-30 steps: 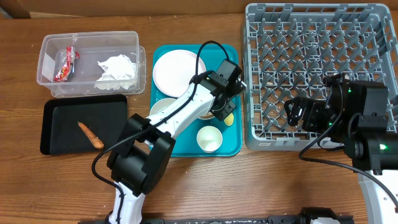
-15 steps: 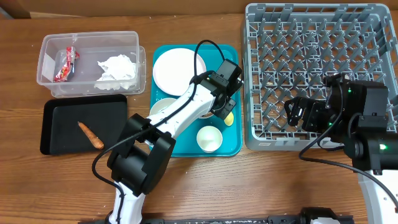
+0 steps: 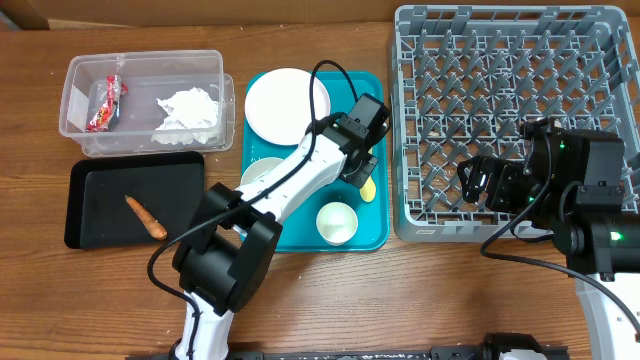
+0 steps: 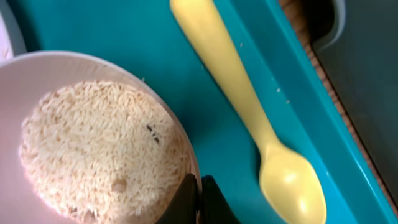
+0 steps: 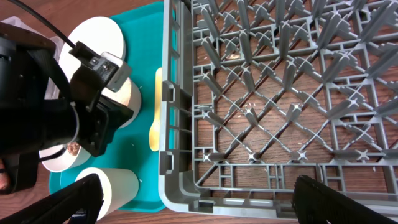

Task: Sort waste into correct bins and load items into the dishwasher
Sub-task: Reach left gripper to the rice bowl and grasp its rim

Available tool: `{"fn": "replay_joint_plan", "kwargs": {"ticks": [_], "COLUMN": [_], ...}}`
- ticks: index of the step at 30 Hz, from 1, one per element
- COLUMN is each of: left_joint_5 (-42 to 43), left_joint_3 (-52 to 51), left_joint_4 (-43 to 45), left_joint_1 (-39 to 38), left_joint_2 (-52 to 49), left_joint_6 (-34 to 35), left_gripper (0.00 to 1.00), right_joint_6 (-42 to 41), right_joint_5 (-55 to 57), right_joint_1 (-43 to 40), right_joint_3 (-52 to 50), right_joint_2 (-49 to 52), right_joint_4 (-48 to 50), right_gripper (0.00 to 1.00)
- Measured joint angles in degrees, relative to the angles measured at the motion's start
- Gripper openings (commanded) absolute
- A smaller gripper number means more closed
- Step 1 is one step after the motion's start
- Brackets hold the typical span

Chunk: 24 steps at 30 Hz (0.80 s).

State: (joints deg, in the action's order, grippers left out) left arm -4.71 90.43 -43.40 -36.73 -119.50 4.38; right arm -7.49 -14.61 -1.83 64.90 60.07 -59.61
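Left pincer [image 4: 199,202]: I read it as closed tight on the rim of the bowl [image 4: 25,87] of rice [image 4: 99,143], on the teal tray [image 4: 124,37] just beside the pale-yellow spoon [image 4: 249,118]. Right pincer [image 5: 205,202]: fingers spread wide, holding nothing, above the near left corner of the grey dish rack [image 5: 177,112]. The red wrapper [image 3: 105,103] and napkin [image 3: 188,110] lie in the clear tub [image 3: 75,70]. The carrot stick [image 3: 146,217] lies on the black tray [image 3: 90,190].

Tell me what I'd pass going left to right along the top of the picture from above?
Red wrapper → white napkin → round plate → grey dish rack.
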Motion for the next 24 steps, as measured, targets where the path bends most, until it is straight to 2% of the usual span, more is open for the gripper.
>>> {"fn": "replay_joint_plan", "kwargs": {"ticks": [5,16,24], "left_joint_5": [0.81,1.68,2.58], "left_joint_3": [6.6,29.27,43.17], "left_joint_4": [-8.28,-27.71,-46.1], "left_joint_1": [0.02,0.98,7.85], "left_joint_2": [-0.07,-0.22,-0.22], "left_joint_6": [1.75,7.28,12.5], "left_gripper": [0.04,0.04,0.04], "right_joint_6": [0.0,0.02,0.02], "right_joint_5": [0.0,0.0,0.0], "right_joint_1": [-0.02,0.0,0.0], "right_joint_3": [0.0,0.0,0.0], "right_joint_2": [0.0,0.0,0.0], "right_joint_4": [0.0,0.0,-0.02], "right_gripper": [1.0,1.0,1.0]}}
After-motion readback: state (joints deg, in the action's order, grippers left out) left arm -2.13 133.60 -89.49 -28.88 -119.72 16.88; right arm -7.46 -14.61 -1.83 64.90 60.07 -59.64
